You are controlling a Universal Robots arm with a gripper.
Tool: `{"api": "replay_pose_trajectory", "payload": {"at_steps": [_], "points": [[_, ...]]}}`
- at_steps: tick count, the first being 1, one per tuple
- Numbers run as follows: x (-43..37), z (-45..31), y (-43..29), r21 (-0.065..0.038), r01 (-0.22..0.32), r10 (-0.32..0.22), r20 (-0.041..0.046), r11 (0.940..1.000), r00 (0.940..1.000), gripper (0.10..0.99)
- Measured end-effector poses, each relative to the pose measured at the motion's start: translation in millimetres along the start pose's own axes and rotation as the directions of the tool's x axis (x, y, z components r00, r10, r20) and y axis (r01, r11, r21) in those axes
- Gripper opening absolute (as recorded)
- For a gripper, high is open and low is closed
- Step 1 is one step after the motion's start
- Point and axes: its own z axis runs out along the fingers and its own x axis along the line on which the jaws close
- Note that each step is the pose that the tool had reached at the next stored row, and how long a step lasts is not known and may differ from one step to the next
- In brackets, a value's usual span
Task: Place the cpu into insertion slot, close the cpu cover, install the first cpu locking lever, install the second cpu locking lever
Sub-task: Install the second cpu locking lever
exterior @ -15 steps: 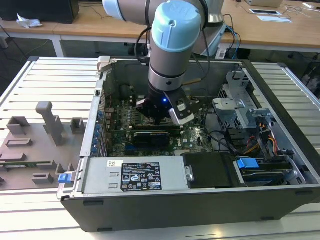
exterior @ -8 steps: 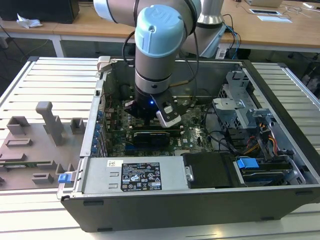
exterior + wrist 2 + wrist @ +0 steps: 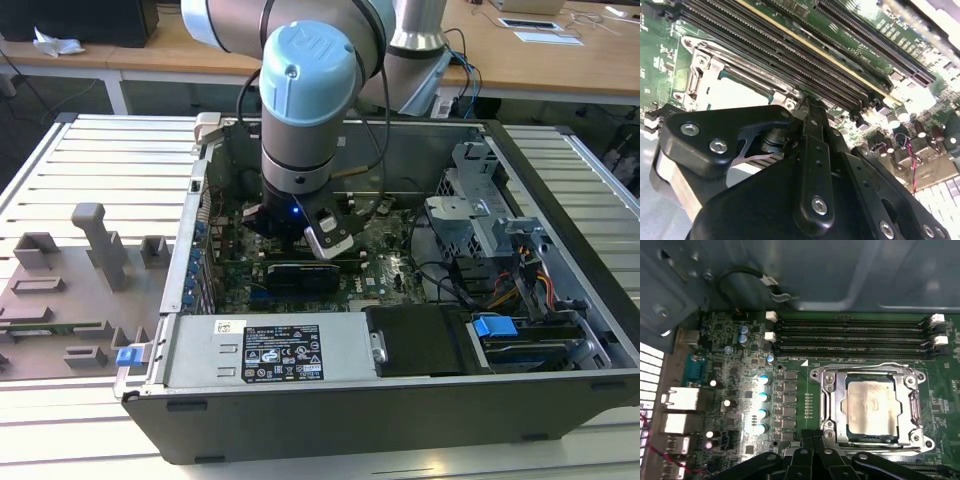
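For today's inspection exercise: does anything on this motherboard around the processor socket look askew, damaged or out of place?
Nothing stands out. In the first wrist view the cpu lies flat and square inside the insertion slot, with the cpu cover down around it, and the memory slots run straight.

A slatted metal table (image 3: 100, 150) stands before wooden desks (image 3: 560, 60) under bright light.

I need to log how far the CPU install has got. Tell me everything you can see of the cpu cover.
The cpu cover is a thin silver metal frame with a large square cut-out. In the first wrist view it lies flat and closed over the insertion slot, with the cpu and its dull silver-grey top showing through the opening. It sits on the green motherboard beside the memory slots. The gripper hangs near the cover's edge; whether they touch cannot be told.
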Motion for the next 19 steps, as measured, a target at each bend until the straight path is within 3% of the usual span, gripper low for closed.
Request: {"api": "replay_pose_trajectory", "payload": {"at_steps": [6, 11, 15, 16, 17, 19], "points": [[0.9, -1.0, -6.1, -0.005, 0.002, -0.002, 0.0030, 1.0000, 1.0000, 0.106], [-2.0, -7.2, -2.7, -0.005, 0.002, -0.002, 0.0026, 1.0000, 1.0000, 0.106], [-20.5, -5.5, 6.4, -0.005, 0.000, 0.000, -0.0021, 1.0000, 1.0000, 0.106], [-30.7, -4.6, 10.0, -0.005, -0.001, 0.001, -0.0066, 1.0000, 1.0000, 0.106], [-35.2, -4.0, 11.9, -0.004, -0.001, 0.001, -0.0084, 1.0000, 1.0000, 0.106], [-43.8, -2.7, 17.0, 0.005, -0.002, 0.002, -0.0117, 1.0000, 0.9999, 0.106]]}}
